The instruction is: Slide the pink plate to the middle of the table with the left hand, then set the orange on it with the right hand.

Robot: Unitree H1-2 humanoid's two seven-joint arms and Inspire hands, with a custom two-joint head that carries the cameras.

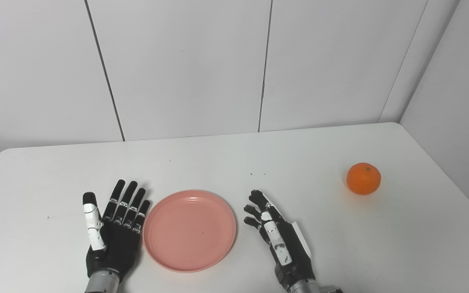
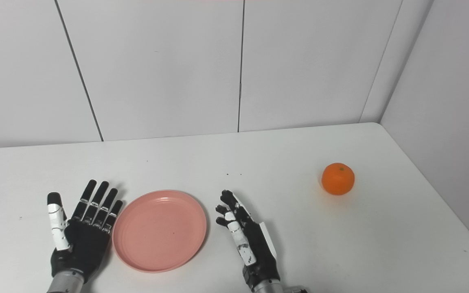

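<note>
We see the pink plate (image 1: 189, 230) lying flat on the white table (image 1: 234, 154) between our two hands, its rim just beside the fingers of the left hand (image 1: 112, 232), which is spread wide and holds nothing. The right hand (image 1: 277, 238) stands on edge, fingers loosely apart and empty, with the orange (image 1: 363, 178) well apart from it, farther out and to its right.

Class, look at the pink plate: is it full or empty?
Empty. The plate shows only its bare pink inside; the orange sits apart on the table, far to the right.
</note>
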